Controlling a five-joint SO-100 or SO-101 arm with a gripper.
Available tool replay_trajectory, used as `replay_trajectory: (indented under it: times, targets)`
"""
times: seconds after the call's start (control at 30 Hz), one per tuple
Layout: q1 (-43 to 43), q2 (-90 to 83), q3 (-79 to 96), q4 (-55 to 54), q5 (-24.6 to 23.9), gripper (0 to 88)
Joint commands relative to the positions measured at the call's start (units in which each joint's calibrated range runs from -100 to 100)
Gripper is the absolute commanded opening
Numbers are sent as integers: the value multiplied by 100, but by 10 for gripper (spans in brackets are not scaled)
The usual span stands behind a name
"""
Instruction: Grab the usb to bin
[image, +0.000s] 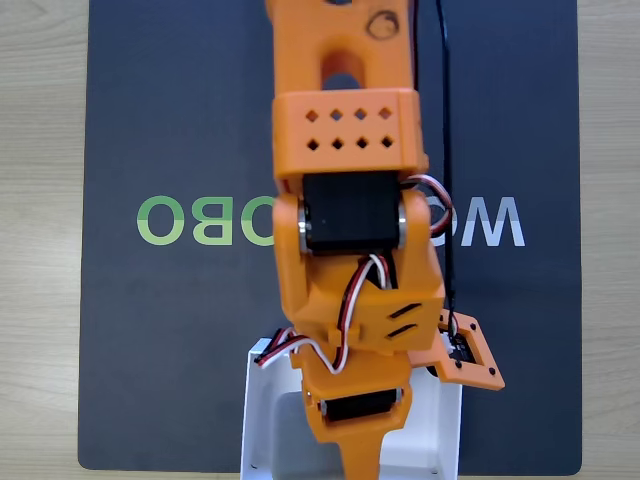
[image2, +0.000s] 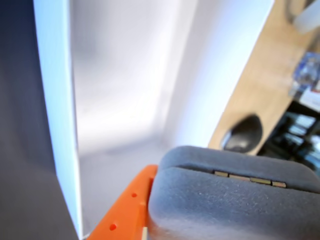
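In the fixed view my orange arm reaches down over the white bin (image: 252, 410) at the bottom edge of the dark mat, and the gripper (image: 358, 455) hangs above the bin's floor. The wrist view puts the usb (image2: 230, 205), a matte grey block with rounded corners, close to the lens. An orange finger (image2: 125, 210) presses against its left side, and the other finger is hidden behind the block. Below it lie the bin's white floor and its left wall (image2: 55, 100). The gripper is shut on the usb.
A dark mat (image: 170, 330) with green and white lettering covers the light wooden table (image: 40, 250). A black cable (image: 445, 150) runs along the arm's right side. In the wrist view a dark rounded object (image2: 243, 134) sits on the wood beyond the bin.
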Motion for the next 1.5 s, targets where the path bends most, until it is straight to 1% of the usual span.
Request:
replay_trajectory:
  times: [0.0,0.1,0.37,0.47,0.67,0.83,0.9,1.13,1.23,1.3,1.47]
  targets:
    - [-20,-85,-418,-189,20,19]
    - [-63,-77,-436,-189,67,20]
    - [-180,-145,-138,-233,845,22]
    - [-197,-230,52,-233,1045,22]
    - [-189,-628,702,-233,1056,22]
    - [-180,-696,856,-216,1061,26]
    - [-172,-704,856,-198,1061,66]
    - [-105,-713,856,-224,1024,304]
    - [-79,-713,856,-233,1019,385]
    - [-79,-713,856,-233,1019,415]
    - [-79,-713,847,-233,1013,425]
